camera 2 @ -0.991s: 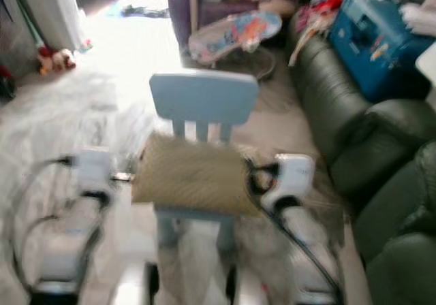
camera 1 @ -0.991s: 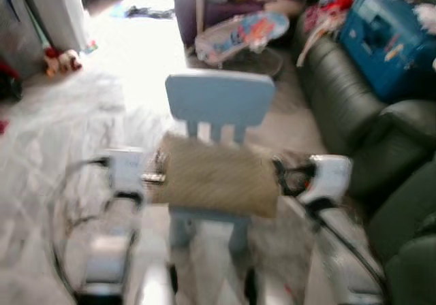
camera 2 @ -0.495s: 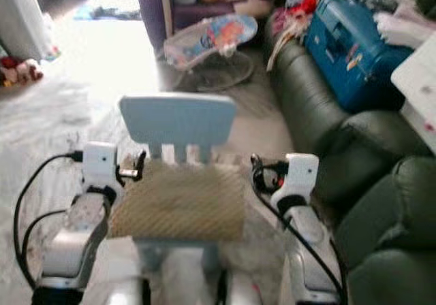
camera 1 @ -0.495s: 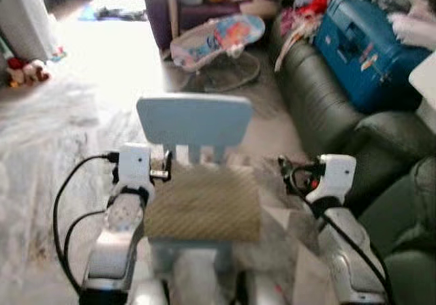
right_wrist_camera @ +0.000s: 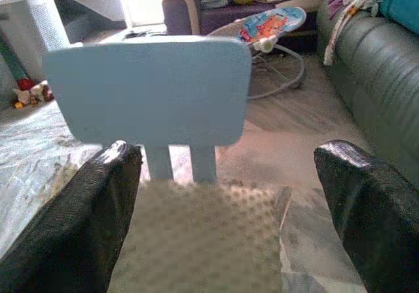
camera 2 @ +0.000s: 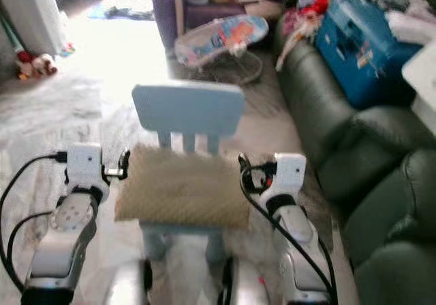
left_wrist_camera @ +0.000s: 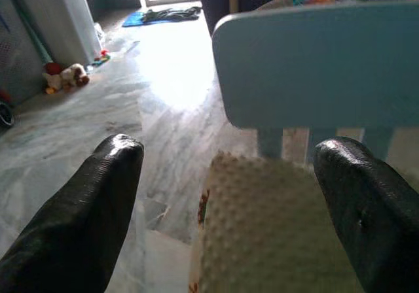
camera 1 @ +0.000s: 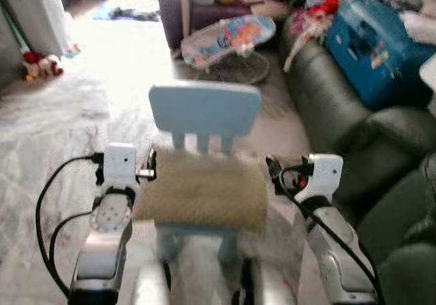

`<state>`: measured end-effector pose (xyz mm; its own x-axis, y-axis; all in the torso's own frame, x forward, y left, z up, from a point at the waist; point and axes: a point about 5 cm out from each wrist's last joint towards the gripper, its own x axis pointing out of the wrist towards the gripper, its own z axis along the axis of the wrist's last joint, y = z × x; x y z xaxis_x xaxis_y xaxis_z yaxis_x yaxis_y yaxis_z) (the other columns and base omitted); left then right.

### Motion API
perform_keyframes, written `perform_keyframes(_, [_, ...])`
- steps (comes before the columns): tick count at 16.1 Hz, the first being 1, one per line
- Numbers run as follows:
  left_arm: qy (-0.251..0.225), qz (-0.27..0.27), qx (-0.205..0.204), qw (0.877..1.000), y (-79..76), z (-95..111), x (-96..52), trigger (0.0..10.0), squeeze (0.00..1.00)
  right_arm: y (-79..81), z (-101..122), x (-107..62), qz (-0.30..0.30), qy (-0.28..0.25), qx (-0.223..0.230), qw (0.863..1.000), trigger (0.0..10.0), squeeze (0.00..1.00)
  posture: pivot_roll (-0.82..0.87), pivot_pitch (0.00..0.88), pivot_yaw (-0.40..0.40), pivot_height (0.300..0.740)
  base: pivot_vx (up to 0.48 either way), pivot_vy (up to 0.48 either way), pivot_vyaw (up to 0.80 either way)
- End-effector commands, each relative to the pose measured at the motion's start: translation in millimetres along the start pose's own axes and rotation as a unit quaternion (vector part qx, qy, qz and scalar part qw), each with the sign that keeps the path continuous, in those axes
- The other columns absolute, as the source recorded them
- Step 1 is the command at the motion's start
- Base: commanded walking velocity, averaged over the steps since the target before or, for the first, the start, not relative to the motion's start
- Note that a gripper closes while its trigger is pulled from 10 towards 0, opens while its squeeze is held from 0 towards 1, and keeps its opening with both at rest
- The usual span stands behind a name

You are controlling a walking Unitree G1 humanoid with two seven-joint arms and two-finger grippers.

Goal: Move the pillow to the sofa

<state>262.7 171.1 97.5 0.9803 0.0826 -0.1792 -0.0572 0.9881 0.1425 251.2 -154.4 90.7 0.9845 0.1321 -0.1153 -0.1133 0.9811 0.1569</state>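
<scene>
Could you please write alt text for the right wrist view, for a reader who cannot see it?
A beige pillow lies on the seat of a small light-blue chair, seen between the right pincer's two open black fingers. A dark green sofa stands beyond.

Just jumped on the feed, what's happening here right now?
The robot stands facing a light blue child's chair with the beige pillow lying on its seat. The left gripper and right gripper are raised on either side of the pillow, fingers spread open, not yet gripping it. The dark green sofa runs along the robot's right, with a blue suitcase and clothes piled on it.
</scene>
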Motion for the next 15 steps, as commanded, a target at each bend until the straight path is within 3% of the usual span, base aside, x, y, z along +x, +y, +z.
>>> perform_keyframes(1, [-0.001,-0.001,-0.002,1.0,-1.2,0.3,-0.6,10.0,0.0,-3.4,1.2,-0.8,-0.005,0.0,0.002,1.0,10.0,0.0,0.01,0.0,-0.048,0.576,0.0,0.0,0.0])
perform_keyframes(9, [-0.003,0.018,0.007,1.0,4.9,1.6,1.0,10.0,0.0,-2.9,0.2,0.4,0.001,-0.001,0.007,1.0,10.0,0.0,0.01,0.0,-0.046,0.566,0.0,0.0,0.0])
perform_keyframes(10, [-0.002,0.018,0.006,1.0,4.8,1.4,1.0,10.0,0.0,-3.1,0.3,0.3,0.0,-0.002,0.012,1.0,10.0,0.64,0.01,0.0,-0.047,0.566,0.0,0.0,0.0])
perform_keyframes(11, [-0.001,0.017,0.0,1.0,4.7,0.8,0.8,10.0,0.0,-2.6,1.8,-0.1,0.005,-0.006,0.018,1.0,10.0,1.0,0.01,0.0,-0.047,0.566,0.0,0.0,0.0])
perform_keyframes(12, [0.001,0.015,-0.004,1.0,4.6,0.1,0.6,10.0,0.28,-2.6,2.2,-0.1,0.006,-0.006,0.013,1.0,10.0,1.0,0.01,0.0,-0.047,0.566,0.0,0.0,0.0])
perform_keyframes(13, [0.004,0.014,-0.01,1.0,4.9,-1.3,-0.1,10.0,0.8,-2.7,1.4,0.1,0.005,-0.004,0.012,1.0,10.0,1.0,0.01,0.0,-0.047,0.566,0.0,0.0,0.0])
perform_keyframes(14, [0.008,0.015,-0.01,1.0,6.0,-3.1,-0.8,10.0,1.0,-2.6,1.1,0.3,0.004,-0.003,0.011,1.0,10.0,1.0,0.01,0.0,-0.047,0.566,0.0,0.0,0.0])
perform_keyframes(15, [0.01,0.024,-0.009,1.0,8.2,-3.7,0.0,10.0,1.0,-2.6,0.7,1.6,0.005,0.0,0.008,1.0,10.0,0.61,0.01,0.0,-0.049,0.566,0.0,0.0,0.0])
